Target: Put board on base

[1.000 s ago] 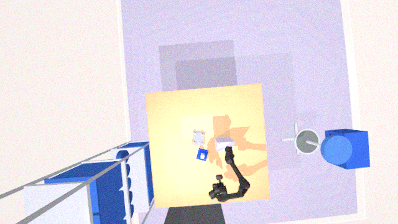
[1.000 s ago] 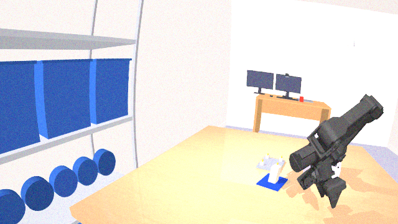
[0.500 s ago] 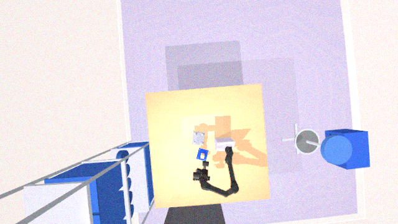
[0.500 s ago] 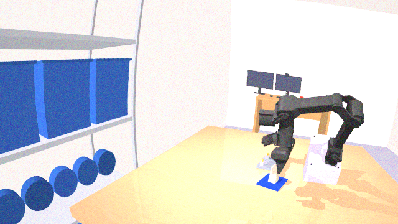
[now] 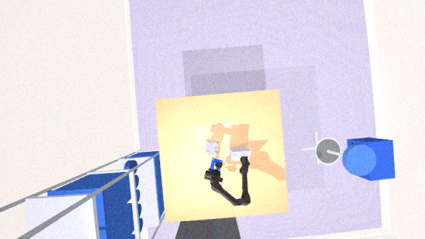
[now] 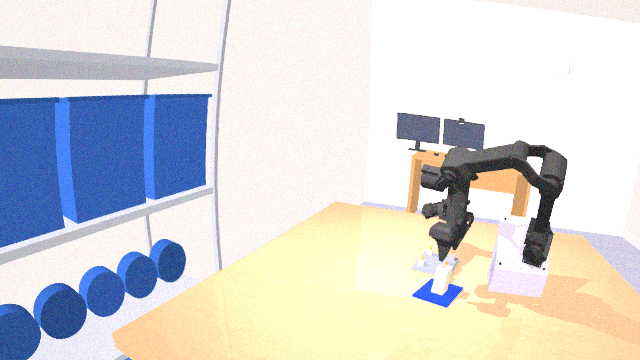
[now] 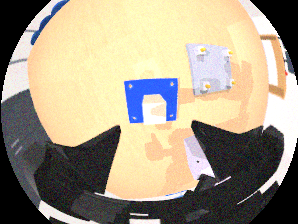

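Note:
The flat blue board (image 5: 216, 160) (image 6: 425, 294) (image 7: 135, 100) lies on the table, with holes showing near its corners. Its white square handle (image 6: 441, 281) (image 7: 154, 112) points up. The grey base (image 5: 212, 147) (image 6: 430, 266) (image 7: 217, 65) stands beside it, with four posts and gold pins; it is bare. My gripper (image 6: 443, 257) (image 7: 156, 125) is open and empty, pointing down above the board. In the wrist view the handle shows beyond the gap between the fingertips, and the fingers appear clear of it. From above, the arm hides part of the board.
The white block (image 5: 237, 155) (image 6: 517, 281) at the arm's foot stands on the table (image 5: 186, 196), to the right of the board and base. A shelf with blue bins (image 6: 107, 155) is off the table's left side. A desk with monitors (image 6: 418, 128) stands behind.

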Available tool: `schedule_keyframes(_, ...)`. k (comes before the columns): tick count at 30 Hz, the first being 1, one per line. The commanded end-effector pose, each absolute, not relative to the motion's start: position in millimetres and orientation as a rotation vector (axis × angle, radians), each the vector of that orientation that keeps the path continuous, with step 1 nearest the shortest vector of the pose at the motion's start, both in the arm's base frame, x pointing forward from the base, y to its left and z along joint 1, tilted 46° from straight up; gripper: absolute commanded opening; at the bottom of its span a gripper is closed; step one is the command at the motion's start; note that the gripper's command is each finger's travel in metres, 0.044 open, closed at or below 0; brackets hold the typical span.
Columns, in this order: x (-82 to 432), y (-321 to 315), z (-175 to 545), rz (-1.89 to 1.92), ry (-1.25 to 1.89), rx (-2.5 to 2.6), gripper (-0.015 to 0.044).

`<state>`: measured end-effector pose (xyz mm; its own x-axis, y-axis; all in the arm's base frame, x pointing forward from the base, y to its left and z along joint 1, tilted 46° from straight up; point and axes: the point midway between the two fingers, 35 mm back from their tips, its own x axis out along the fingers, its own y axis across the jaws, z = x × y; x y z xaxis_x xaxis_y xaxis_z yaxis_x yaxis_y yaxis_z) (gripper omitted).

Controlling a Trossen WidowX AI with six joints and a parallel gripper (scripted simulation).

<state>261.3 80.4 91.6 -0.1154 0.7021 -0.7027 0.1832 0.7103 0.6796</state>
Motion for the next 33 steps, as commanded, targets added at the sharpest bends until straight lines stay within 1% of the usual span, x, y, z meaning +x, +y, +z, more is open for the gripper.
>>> schedule_keyframes(1,261.4,84.5,87.3,0.513,1.656,0.730,0.0440)
schedule_keyframes(33,257.9,122.7,48.0,0.512,1.655,0.729,0.0440)
